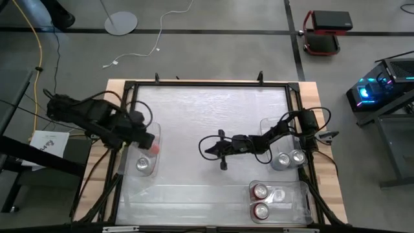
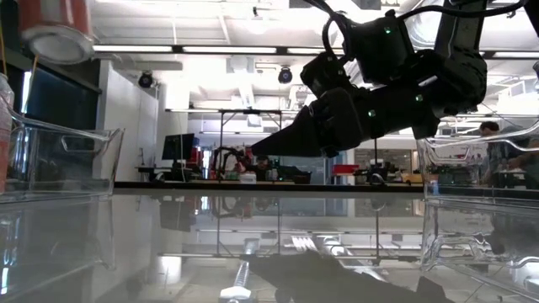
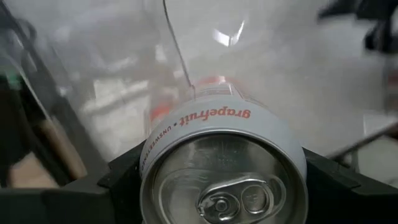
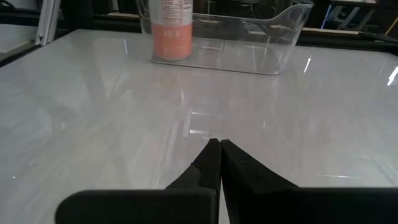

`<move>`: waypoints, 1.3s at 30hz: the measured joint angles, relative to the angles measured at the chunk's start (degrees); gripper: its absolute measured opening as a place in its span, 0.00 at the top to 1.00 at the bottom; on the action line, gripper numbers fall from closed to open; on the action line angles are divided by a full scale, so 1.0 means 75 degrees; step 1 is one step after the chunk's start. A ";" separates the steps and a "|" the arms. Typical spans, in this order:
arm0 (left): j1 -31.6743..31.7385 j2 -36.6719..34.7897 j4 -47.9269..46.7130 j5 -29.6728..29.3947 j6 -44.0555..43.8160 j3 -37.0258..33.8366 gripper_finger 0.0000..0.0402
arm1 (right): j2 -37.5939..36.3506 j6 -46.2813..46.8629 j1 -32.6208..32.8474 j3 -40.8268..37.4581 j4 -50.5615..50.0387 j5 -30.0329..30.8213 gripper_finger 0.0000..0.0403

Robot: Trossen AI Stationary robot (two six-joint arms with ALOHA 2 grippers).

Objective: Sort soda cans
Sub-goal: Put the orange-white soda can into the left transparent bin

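White tabletop [image 1: 194, 129], clear trays along its sides. Left gripper [image 3: 221, 180] pinches a pale can [image 3: 221, 162] reading "grapefruit", held over the left tray [image 1: 154, 169], where another can [image 1: 143, 164] stands. Right gripper [image 1: 208, 150], fingers pressed together, hovers mid-table. Two silver cans [image 1: 289, 158] and two red ones [image 1: 261, 200] sit in right-side trays.

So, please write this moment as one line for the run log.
left gripper: shut on grapefruit can, above left tray | right gripper: shut, empty, over table centre | right trays: four cans
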 joint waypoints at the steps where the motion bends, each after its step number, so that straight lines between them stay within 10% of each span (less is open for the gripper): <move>1: 0.0036 -0.0072 0.0000 -0.0354 -0.0013 0.0000 0.28 | 0.0000 -0.0002 0.0012 0.0000 0.0003 0.0002 1.00; 7: 0.0998 -0.0133 0.0009 -0.2189 0.1158 0.0000 0.28 | 0.0000 0.0053 0.0019 0.0001 0.0006 -0.0003 1.00; 18: 0.2551 0.0738 0.0011 0.0094 0.5459 -0.0003 0.28 | 0.0000 0.0190 0.0078 -0.0001 0.0006 -0.0010 1.00; 26: 0.2355 0.0859 0.0009 0.0161 0.7937 -0.0004 0.28 | 0.0000 0.0216 0.0255 -0.0002 0.0003 -0.0007 1.00; 39: 0.0331 0.0723 0.0027 0.1470 0.6509 -0.0003 0.28 | 0.0000 0.0388 0.0363 0.0000 0.0006 0.0076 1.00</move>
